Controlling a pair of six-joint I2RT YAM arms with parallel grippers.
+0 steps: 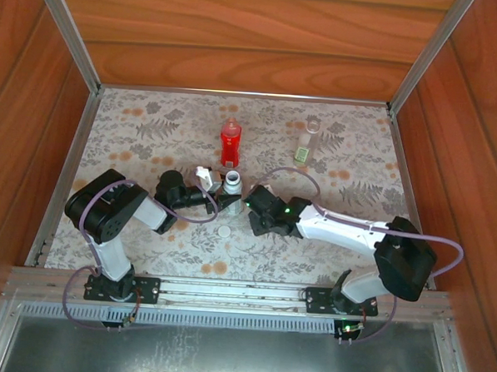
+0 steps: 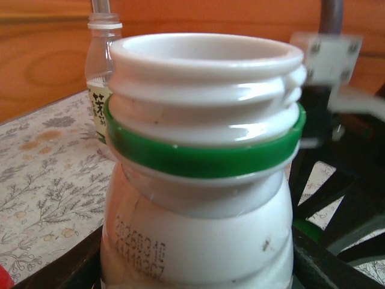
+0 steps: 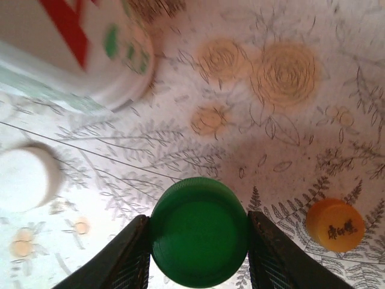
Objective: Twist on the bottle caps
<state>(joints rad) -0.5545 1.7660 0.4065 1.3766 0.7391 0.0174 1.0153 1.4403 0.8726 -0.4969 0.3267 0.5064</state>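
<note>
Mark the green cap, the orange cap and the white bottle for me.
green cap (image 3: pixel 199 232): right wrist view, centre of its round face.
orange cap (image 3: pixel 335 225): right wrist view, its printed top.
white bottle (image 2: pixel 201 208): left wrist view, shoulder under the neck.

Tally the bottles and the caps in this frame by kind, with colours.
Bottles: 3 (red bottle, clear labelled bottle, short white bottle)
Caps: 3 (white cap, green cap, orange cap)
Total: 6
</note>
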